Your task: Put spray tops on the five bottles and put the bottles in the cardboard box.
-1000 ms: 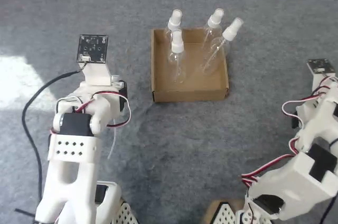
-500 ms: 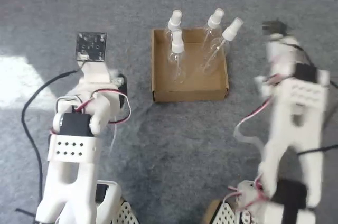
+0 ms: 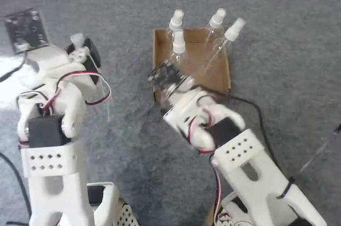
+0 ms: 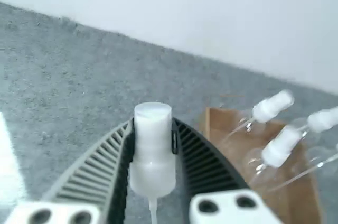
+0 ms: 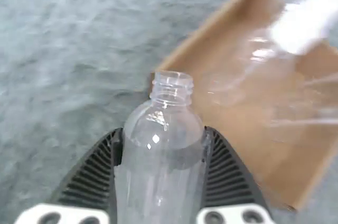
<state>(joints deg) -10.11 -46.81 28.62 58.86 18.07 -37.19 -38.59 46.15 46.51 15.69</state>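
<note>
My left gripper [image 4: 153, 129] is shut on a white spray top [image 4: 153, 152] whose thin tube hangs down between the fingers. In the high view this gripper [image 3: 80, 47] is held above the carpet, left of the cardboard box [image 3: 216, 79]. My right gripper [image 5: 162, 139] is shut on a clear bottle [image 5: 166, 145] with an open, capless neck, just in front of the box [image 5: 227, 92]. The right arm [image 3: 213, 124] lies across the box's front left corner. Several capped bottles [image 3: 178, 50] stand and lean inside the box.
Grey carpet [image 3: 277, 50] covers the table, with a pale wall along the far edge. The left arm's base [image 3: 53, 183] and its cables take up the near left. The box with capped bottles [image 4: 272, 147] is at the right in the left wrist view.
The right arm has swung from the right side to the middle, in front of the box. The left arm has lifted and turned to the far left.
</note>
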